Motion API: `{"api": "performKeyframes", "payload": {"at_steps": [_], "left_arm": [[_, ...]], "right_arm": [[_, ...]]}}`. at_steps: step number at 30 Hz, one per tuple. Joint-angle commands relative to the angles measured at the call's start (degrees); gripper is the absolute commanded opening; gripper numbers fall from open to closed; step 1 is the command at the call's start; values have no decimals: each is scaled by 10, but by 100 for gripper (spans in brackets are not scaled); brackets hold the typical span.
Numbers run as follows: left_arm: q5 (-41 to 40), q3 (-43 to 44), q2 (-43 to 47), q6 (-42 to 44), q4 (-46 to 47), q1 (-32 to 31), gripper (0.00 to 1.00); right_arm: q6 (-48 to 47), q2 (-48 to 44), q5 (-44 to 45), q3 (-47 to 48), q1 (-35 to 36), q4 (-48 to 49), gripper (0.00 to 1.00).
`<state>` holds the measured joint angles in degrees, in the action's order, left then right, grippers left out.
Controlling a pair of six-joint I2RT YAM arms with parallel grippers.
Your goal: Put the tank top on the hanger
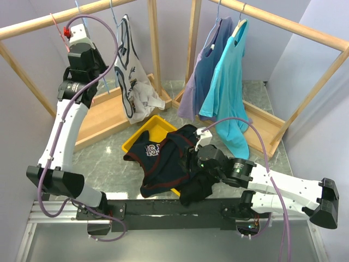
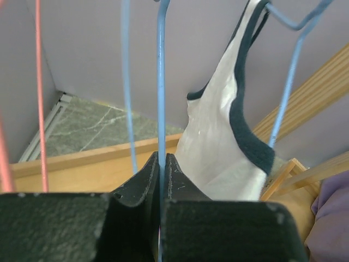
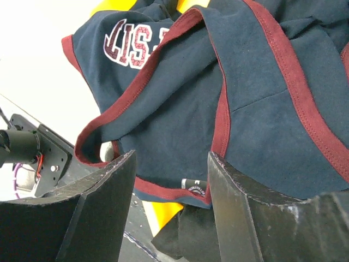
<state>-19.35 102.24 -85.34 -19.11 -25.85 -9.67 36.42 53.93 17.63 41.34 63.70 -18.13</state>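
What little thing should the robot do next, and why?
Probably lift the left tool a little so the light-blue hanger unhooks from the wooden rail. Its jaws are shut on the hanger's wire, while the tank top lies over the yellow bin under the open right tool.

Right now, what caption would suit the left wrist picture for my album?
The left gripper shut on a wire of the blue hanger, a white tank top hanging just beside it.

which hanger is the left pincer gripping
The bare light-blue hanger, pinched in the left pincer; the pink-red hanger hangs free, and the other blue hanger carries the white tank top.
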Motion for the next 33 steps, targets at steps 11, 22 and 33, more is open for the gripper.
{"api": "performKeyframes", "payload": {"at_steps": [11,22,33], "left_arm": [[70,-29,120,25,5,0,1],[188,-130,261,-1,-60,0,1],[209,-207,417,12,-132,0,1]], "right_arm": [[-21,11,26,43,-2,6,62],[-36,5,52,58,-2,-20,62],[-45,-3,94,67,-3,-49,62]]}}
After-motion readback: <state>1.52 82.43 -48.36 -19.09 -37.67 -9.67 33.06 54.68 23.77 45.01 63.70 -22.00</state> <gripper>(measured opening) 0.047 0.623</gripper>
